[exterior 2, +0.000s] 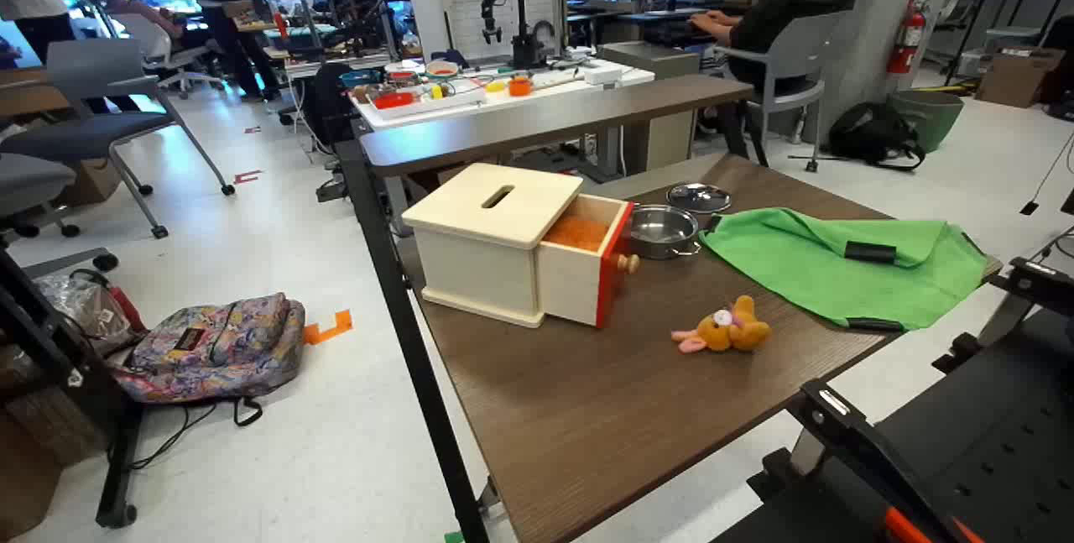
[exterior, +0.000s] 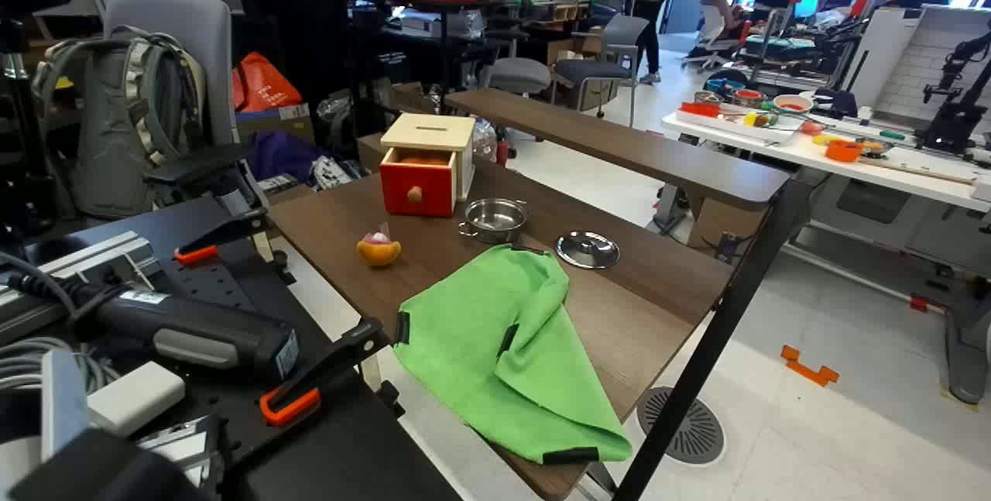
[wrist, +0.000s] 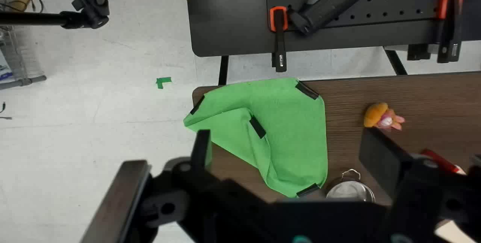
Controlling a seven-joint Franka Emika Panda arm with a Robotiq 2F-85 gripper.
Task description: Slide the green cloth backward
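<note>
The green cloth (exterior: 472,331) lies rumpled on the brown table, with black strips at its corners. One corner is folded over onto its middle. In an exterior view it reaches the near end of the table; it also shows on the right in an exterior view (exterior 2: 822,266). In the wrist view the cloth (wrist: 293,134) lies below and between the fingers, one corner overhanging the table edge. My gripper (wrist: 287,134) is wide open and empty, above the cloth and apart from it. I cannot make the gripper out in either exterior view.
A wooden box with an open red drawer (exterior: 419,190), a steel pot (exterior: 495,221), its lid (exterior: 588,250) and an orange plush toy (exterior: 378,248) stand near the cloth. A raised shelf (exterior: 619,145) runs along one table side. A black bench (wrist: 233,21) with orange-tipped clamps adjoins.
</note>
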